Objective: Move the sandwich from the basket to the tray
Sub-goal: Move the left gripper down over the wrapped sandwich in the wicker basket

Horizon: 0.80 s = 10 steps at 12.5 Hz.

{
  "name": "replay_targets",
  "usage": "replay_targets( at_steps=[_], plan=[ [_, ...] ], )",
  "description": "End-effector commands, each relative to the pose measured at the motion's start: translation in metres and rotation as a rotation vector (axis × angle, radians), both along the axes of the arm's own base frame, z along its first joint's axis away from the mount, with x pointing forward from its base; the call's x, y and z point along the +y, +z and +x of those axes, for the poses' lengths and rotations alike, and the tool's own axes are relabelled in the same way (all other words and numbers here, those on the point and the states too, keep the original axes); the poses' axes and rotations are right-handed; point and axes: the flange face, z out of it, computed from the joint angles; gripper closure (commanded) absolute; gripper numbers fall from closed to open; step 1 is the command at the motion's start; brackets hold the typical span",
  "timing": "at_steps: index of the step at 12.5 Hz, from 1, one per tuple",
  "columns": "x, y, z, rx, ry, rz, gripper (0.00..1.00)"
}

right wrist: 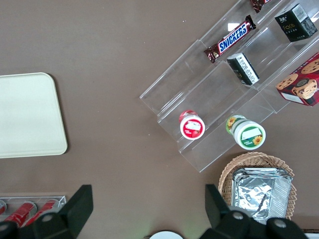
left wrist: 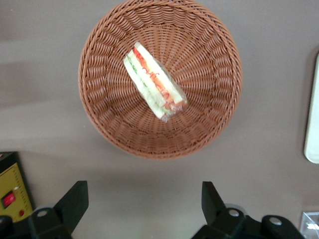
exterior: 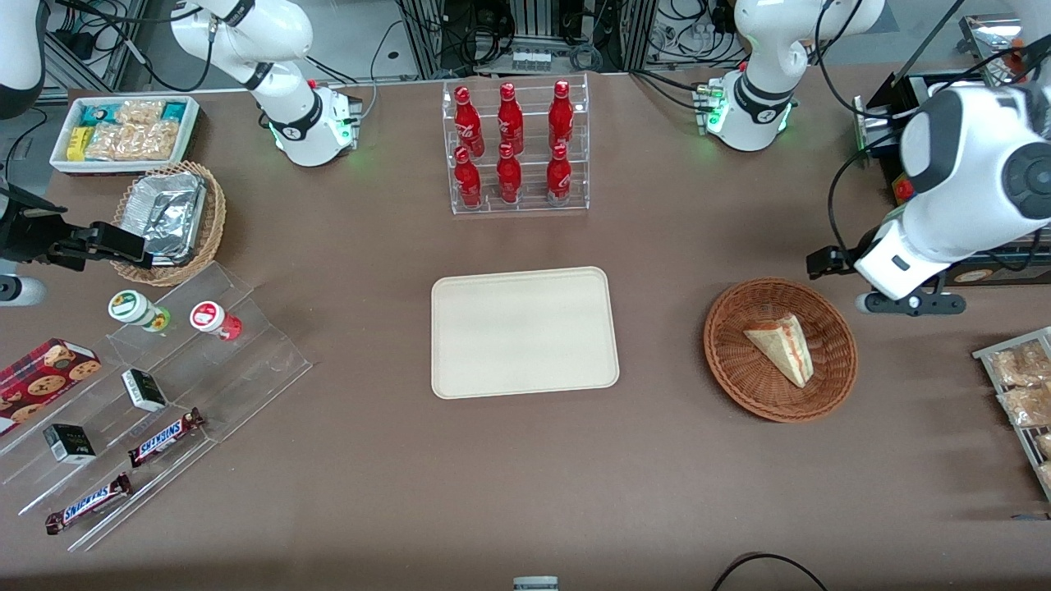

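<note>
The sandwich, a tan wedge with red, white and green layers, lies in the round reddish-brown wicker basket. My gripper hangs above the bare table just outside the basket's rim, farther from the front camera than the basket. It is open, with nothing between its fingers. The cream tray lies flat at the table's middle, beside the basket, and nothing rests on it.
A clear rack of red bottles stands farther back than the tray. A wire rack of snack packets sits at the working arm's end. Stepped acrylic shelves, a foil-filled tan basket and a white bin lie toward the parked arm's end.
</note>
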Motion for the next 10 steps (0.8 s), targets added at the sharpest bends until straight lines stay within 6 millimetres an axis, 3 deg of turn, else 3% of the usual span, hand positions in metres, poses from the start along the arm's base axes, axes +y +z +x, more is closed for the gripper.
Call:
replay_targets(
  at_steps=[1,4,10],
  plan=[
    [0.002,-0.022,0.004,-0.02,0.007,0.002,0.0],
    [0.001,-0.044,0.012,-0.019,0.049,0.005,0.0],
    [-0.003,-0.069,0.017,-0.035,0.48,0.057,0.0]
  ],
)
